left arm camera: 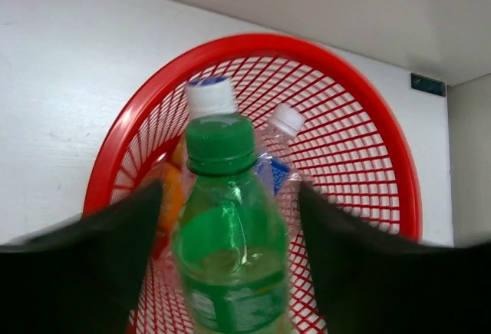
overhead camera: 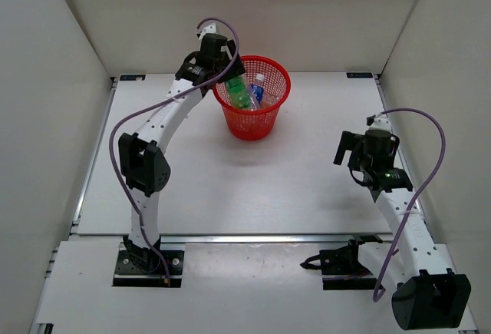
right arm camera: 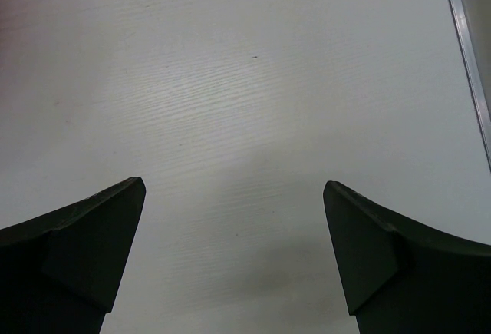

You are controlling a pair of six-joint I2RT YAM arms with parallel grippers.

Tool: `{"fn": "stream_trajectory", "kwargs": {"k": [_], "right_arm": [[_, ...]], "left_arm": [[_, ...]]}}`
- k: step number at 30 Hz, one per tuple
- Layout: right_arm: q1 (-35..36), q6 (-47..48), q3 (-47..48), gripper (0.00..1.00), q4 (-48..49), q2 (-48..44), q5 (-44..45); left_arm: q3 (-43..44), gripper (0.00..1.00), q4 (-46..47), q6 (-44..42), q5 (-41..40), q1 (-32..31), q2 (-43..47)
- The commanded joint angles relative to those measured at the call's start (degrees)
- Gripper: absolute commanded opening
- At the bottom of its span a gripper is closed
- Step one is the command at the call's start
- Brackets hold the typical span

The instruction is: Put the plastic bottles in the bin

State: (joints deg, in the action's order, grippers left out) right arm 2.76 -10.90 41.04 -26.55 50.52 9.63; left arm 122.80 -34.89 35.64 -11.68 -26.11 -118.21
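Observation:
The red mesh bin (overhead camera: 272, 64) stands at the back middle of the table. My left gripper (overhead camera: 230, 73) hovers over its left rim. In the left wrist view a green bottle (left arm camera: 230, 249) stands cap-up between the fingers of the left gripper (left arm camera: 230, 188), with a narrow gap on each side, so the jaws are open around it. Beneath it inside the bin (left arm camera: 368, 111) lie a clear blue-labelled bottle (left arm camera: 280, 150), a white-capped bottle (left arm camera: 209, 96) and an orange bottle (left arm camera: 173, 196). My right gripper (overhead camera: 349, 150) hangs open over bare table at the right, nothing between its fingers (right arm camera: 234, 188).
White walls close in the table on the left, back and right. A metal rail (right arm camera: 464, 42) runs along the table's right edge near the right gripper. The arms' bases are bolted at the near edge.

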Motion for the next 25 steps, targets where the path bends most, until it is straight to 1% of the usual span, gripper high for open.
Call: {"fn": "stream_trajectory", "kwargs": {"k": [1, 2, 4, 6, 7, 8, 9, 10, 12, 13, 16, 18, 19, 20, 21, 22, 25], "right_arm": [[-0.83, 0.7, 1.76, 0.99, 1.58, -0.16, 0.49], [-0.66, 1.31, 1.68, 0.99, 1.76, -0.34, 0.83], [-0.04, 1.58, 2.03, 0.99, 1.67, 0.01, 0.13], [0.57, 1.58, 3.95, 0.99, -0.43, 1.85, -0.48], [0.84, 2.1, 5.01, 0.99, -1.48, 2.56, -1.62], [0.93, 2.19, 6.32, 0.99, -3.49, 4.39, -2.33], [1.45, 2.19, 6.95, 0.99, -5.51, 5.63, -2.16], [1.71, 2.02, 7.47, 0.99, -7.36, 6.51, -1.72], [2.42, 1.58, 8.53, 1.0, -9.39, 8.27, -1.63], [2.51, 1.49, 8.71, 0.99, -9.84, 8.45, -1.72], [0.5, 0.43, 8.1, 0.99, -8.97, 7.14, -5.74], [-1.44, 0.96, 7.92, 0.99, -7.83, 5.3, -11.01], [-1.79, 0.18, 7.57, 0.99, -7.3, 4.94, -9.99], [-1.1, 0.7, 7.31, 0.99, -7.47, 4.24, -9.81], [-0.57, 0.35, 7.91, 0.99, -7.99, 4.49, -8.06], [0.13, -0.52, 8.35, 0.99, -9.39, 4.93, -5.35], [1.62, 0.26, 9.33, 1.0, -11.86, 6.86, -3.4]], "left_arm": [[-2.3, 0.91, 1.14, -3.28, -3.85, -1.05, 9.3], [-3.18, 0.99, 1.49, -4.6, -5.27, -2.09, 10.45], [-3.27, 0.98, 0.45, -6.8, -6.41, -3.07, 13.35], [-2.57, 0.99, -3.23, -7.94, -8.52, -3.86, 15.11], [-3.26, 0.99, -4.12, -8.47, -8.45, -4.04, 17.03], [-5.88, 0.99, -5.52, -8.74, -8.27, -4.04, 19.23], [-10.26, 0.99, -6.41, -8.74, -8.79, -3.52, 21.08], [-13.17, 0.98, -6.41, -8.74, -8.53, -2.64, 25.1], [-26.32, 0.98, -6.68, -8.31, -11.06, -1.94, 31.62], [-30.22, 0.99, -6.85, -7.52, -11.78, -1.23, 36.69], [-47.6, 0.99, -8.78, -6.2, -13.45, 1.57, 47.59], [-54.12, 0.99, -11.58, -5.06, -12.93, 4.2, 52.37], [-58.16, 0.99, -12.3, -5.49, -13.36, 5.18, 55.52], [-60.2, 0.98, -12.56, -5.23, -14.67, 5.97, 58.33], [-63.36, 0.99, -14.13, -4.1, -15.64, 5.81, 61.23], [-65.74, 0.99, -14.76, -3.91, -15.13, 6.68, 62.04], [-68.92, 0.98, -15.03, -3.03, -13.9, 8.35, 66.09]]}}
